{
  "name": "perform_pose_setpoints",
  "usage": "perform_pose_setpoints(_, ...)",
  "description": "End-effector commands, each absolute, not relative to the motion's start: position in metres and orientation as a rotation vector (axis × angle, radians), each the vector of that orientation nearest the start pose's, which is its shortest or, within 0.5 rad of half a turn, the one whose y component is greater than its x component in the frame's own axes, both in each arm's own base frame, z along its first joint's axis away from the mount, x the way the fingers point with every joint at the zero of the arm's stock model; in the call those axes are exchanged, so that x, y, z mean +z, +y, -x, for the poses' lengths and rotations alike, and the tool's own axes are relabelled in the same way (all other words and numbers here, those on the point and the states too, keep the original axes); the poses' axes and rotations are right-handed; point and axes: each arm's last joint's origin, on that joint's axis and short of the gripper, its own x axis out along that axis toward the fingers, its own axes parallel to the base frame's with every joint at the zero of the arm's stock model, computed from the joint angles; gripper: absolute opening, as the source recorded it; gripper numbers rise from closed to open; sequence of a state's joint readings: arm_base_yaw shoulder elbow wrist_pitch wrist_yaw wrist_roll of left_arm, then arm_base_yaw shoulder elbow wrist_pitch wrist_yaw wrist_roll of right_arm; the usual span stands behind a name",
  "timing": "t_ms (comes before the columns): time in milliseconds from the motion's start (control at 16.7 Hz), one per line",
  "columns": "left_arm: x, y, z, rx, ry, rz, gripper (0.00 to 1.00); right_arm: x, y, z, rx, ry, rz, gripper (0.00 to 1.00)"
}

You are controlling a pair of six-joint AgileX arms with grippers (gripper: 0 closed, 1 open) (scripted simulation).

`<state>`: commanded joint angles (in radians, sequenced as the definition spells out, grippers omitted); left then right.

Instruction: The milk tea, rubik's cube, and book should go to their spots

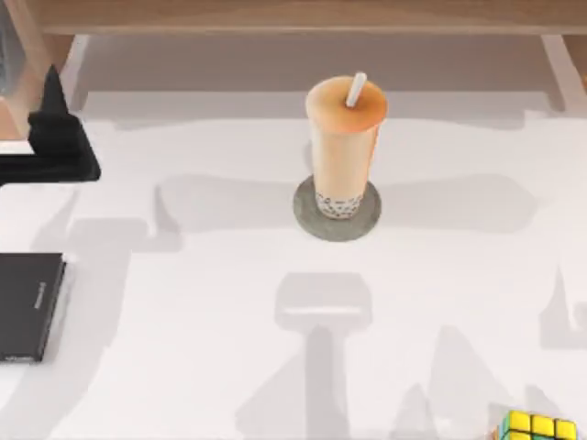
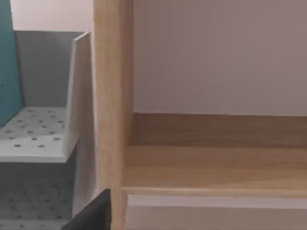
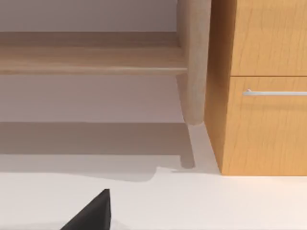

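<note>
The milk tea [image 1: 344, 147] stands upright on a round grey coaster [image 1: 307, 213] at the middle back of the table, with no gripper near it. The rubik's cube [image 1: 539, 428] lies at the front right, cut off by the top view's edge. A teal face of the book [image 2: 8, 62] stands upright in a grey perforated rack [image 2: 38, 134]. My left gripper [image 1: 53, 105] is at the back left, pointing toward that rack, and its black tip [image 2: 93, 215] shows in the left wrist view. A black part of my right gripper [image 3: 93, 213] hangs over the bare table.
A flat black slab [image 1: 27, 307] lies at the table's left edge. A wooden shelf [image 1: 293, 14] runs along the back, with a wooden post [image 2: 112, 96] beside the rack. A wooden cabinet with a drawer handle [image 3: 264, 96] stands by the right arm.
</note>
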<state>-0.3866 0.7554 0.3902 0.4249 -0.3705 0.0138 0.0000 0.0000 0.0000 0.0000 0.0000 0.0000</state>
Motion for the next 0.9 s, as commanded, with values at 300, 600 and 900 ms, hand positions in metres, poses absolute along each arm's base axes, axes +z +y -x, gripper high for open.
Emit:
perform_pose_setpoints(300,0.205,-0.015,-0.119,-0.003,-0.045,0.004,1.00,0.160,-0.001,-0.106,0.000,0.000,0.000,1.00)
perform_pose_setpoints(600,0.164,-0.002,-0.106,-0.001,-0.005,0.000,1.00,0.160,-0.001,-0.106,0.000,0.000,0.000,1.00)
perform_pose_setpoints(900,0.160,-0.001,-0.106,0.000,0.000,0.000,1.00,0.160,-0.001,-0.106,0.000,0.000,0.000,1.00)
